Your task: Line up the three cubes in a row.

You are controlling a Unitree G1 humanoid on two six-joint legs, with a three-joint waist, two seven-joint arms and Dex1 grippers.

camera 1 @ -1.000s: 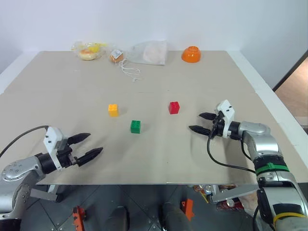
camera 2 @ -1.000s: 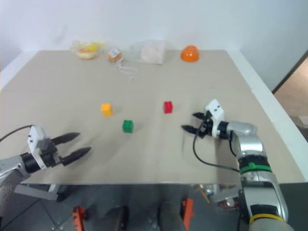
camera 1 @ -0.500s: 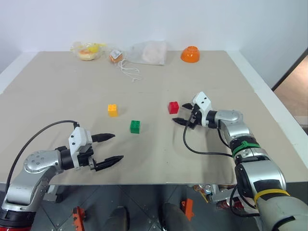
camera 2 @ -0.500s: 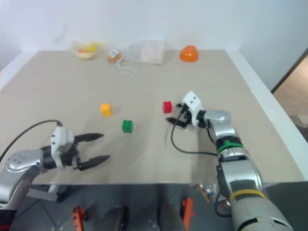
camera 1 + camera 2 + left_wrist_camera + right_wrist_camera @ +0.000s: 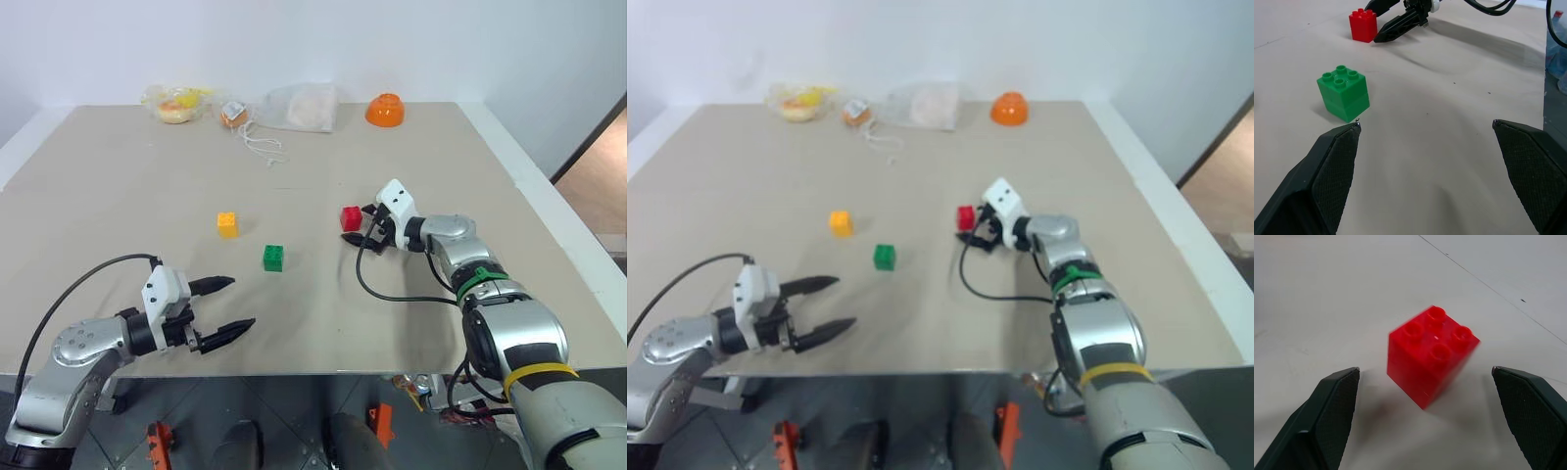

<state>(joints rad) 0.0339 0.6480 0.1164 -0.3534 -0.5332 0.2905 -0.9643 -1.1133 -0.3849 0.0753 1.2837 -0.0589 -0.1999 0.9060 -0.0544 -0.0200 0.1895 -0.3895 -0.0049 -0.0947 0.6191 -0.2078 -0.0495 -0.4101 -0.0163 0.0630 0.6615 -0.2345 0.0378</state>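
The table (image 5: 411, 166) carries all items; positions below are referenced to the green cube (image 5: 273, 258), which stands upright near the table's middle.

The right arm is extended forward and angled toward the robot's left, its gripper tilted slightly downward. The right gripper (image 5: 368, 227) is spread wide, with the red cube (image 5: 351, 217) just ahead of the fingertips, in line with the gap and not touched. The red cube sits to the right of the green cube and slightly farther away.

The left arm is bent, with the forearm low at the near table edge. The left gripper (image 5: 227, 305) is spread wide and empty, nearer than the green cube and to its left, pointing toward it.

The yellow cube (image 5: 227, 224) stands left of the green cube and farther back.
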